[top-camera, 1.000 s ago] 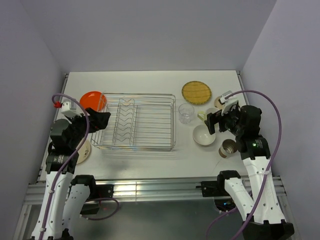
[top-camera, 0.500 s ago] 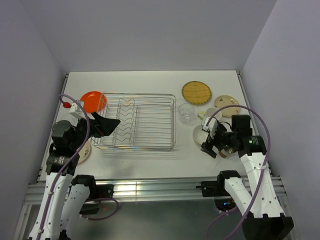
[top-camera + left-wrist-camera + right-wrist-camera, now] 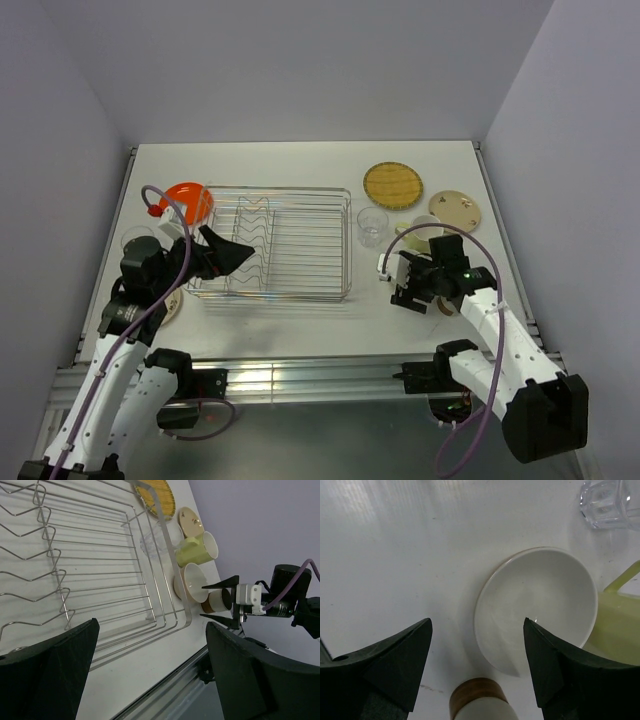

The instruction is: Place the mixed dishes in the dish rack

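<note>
The dish rack [image 3: 285,250] is a silver wire basket in the middle of the table, with no dish in it. My left gripper [image 3: 238,252] hangs open over its left part, nothing between its fingers [image 3: 55,665]. My right gripper [image 3: 403,284] is open low over the beige bowl [image 3: 540,605] and brown cup [image 3: 480,702]. The cup stands between its fingers [image 3: 395,655], and the bowl's near rim lies between the tips. A pale green mug [image 3: 617,630] and clear cup [image 3: 610,502] are just beyond. An orange plate [image 3: 185,200] lies at the rack's far left corner.
A yellow woven plate [image 3: 393,185] and a tan plate [image 3: 455,207] lie at the back right. A cream plate [image 3: 172,303] lies by the left arm. The side walls and the table's front rail [image 3: 300,375] bound the space.
My right gripper has dropped and come forward-left over the bowl and brown cup, uncovering the tan plate, and its jaws have narrowed a little. My left gripper has moved right over the rack.
</note>
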You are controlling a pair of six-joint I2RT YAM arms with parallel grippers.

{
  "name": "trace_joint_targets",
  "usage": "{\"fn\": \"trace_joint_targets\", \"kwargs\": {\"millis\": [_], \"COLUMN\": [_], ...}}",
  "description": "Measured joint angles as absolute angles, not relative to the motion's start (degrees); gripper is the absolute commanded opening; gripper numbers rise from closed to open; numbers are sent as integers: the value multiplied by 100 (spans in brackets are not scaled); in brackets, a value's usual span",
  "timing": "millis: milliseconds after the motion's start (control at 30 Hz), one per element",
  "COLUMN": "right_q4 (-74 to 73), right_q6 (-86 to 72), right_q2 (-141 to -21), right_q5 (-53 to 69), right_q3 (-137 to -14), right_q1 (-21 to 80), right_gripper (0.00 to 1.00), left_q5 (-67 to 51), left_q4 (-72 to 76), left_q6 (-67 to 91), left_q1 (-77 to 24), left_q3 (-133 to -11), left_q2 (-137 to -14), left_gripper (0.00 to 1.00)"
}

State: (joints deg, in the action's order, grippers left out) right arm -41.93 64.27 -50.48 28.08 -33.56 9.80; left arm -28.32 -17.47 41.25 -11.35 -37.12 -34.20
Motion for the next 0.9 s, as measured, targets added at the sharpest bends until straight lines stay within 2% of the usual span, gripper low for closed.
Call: {"fn": "trace_joint_targets", "kwargs": {"millis": [200, 367, 533, 567, 667, 767, 900], "right_q4": [-3522, -3190, -3048, -3030, -3044, -3046, -3124], "right_q6": [6580, 6751, 6910, 6938, 7024, 7074, 7109], "right_q2": [-5358, -5649, -5870, -5872, -5872, -5870, -5846], "right_q5": [2285, 2023, 1892, 1883, 1885, 1907, 1931], "right_q3": [-3026, -2906, -2823, -2797, -2755, -2729, -2692], "right_q1": [1092, 1205, 1302, 1313, 1332, 1339, 1352], "right_gripper": [72, 58, 49, 42, 29, 21, 16], "left_q5": [-2639, -2545, -2497, -2482, -2462, -2456, -2423], "left_q4": [-1741, -1697, -1680, -1662, -1570, -1490, -1483], "left_q6": [4171, 4202, 4254, 4270, 4285, 4296, 4300], "left_q1": [-1297, -1361, -1413, -1424, -1455, -1490, -1549], "left_q3": [-3675, -3675, -3675, -3675, -3675, -3675, -3677], "left_q2": [-3507, -3649, -3830, -3854, -3922, -4012, -4097], "left_gripper": [95, 95, 95, 95, 95, 95, 95]}}
